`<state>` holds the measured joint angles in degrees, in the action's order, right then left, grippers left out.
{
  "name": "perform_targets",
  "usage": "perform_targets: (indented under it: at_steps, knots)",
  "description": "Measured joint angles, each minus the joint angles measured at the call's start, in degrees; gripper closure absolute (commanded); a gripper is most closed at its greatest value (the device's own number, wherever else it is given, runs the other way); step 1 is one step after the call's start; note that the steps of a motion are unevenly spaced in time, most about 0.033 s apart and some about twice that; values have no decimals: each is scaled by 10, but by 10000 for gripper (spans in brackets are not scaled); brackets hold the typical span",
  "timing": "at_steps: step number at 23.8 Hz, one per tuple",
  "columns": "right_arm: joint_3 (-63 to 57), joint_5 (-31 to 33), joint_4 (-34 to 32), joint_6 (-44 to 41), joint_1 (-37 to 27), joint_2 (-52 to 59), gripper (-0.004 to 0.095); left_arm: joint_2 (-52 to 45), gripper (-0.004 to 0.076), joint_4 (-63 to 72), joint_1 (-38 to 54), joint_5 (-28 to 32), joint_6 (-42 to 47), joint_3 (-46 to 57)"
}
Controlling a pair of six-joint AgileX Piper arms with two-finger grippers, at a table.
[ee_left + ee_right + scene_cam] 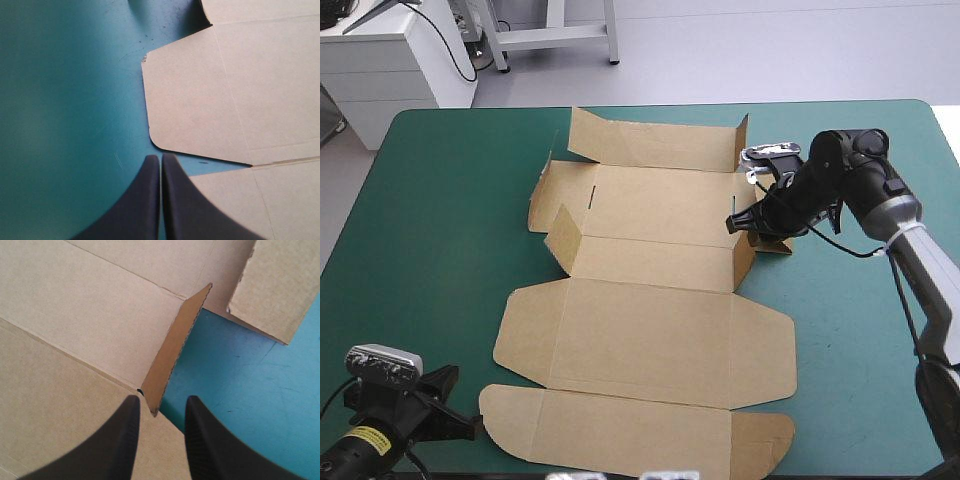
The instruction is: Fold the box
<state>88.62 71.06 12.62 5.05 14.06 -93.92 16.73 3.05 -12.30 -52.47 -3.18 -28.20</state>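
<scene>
Brown board of the box (650, 300) is lying mostly flat on the teal-green cover (440, 220), folding seemingly barely begun, the right gripper (162, 399) hovering above a raised side flap (175, 350) with fingers parted, the left gripper (161, 156) waiting pressed together, a flat rounded flap (190, 100) just ahead.

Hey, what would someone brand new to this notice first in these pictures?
The brown box dominates: a big cut sheet lying mostly flat across the middle of the teal-green table, with its far flaps raised. At its right edge the right claw hovers above an upright side flap, fingers open. The left claw sits shut at the table's near left corner, beside the box.
</scene>
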Motion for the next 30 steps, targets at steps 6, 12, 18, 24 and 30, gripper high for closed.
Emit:
perform_targets:
  at_steps: [6, 12, 18, 24, 30]
  knots:
    - [3, -5, 0, -11, 4, -41, 490, 0, 731, 0, 0, 0, 0, 0]
    - [3, -25, 7, -11, 4, -89, 492, 0, 731, 0, 0, 0, 0, 0]
    - [3, -47, 42, -13, 4, -117, 492, 0, 731, 0, 0, 0, 0, 0]
    - [3, -54, 40, -13, 4, -146, 876, 0, 731, 0, 0, 0, 0, 0]
    - [3, -58, 17, -13, 5, -147, 918, 0, 731, 0, 0, 0, 0, 0]
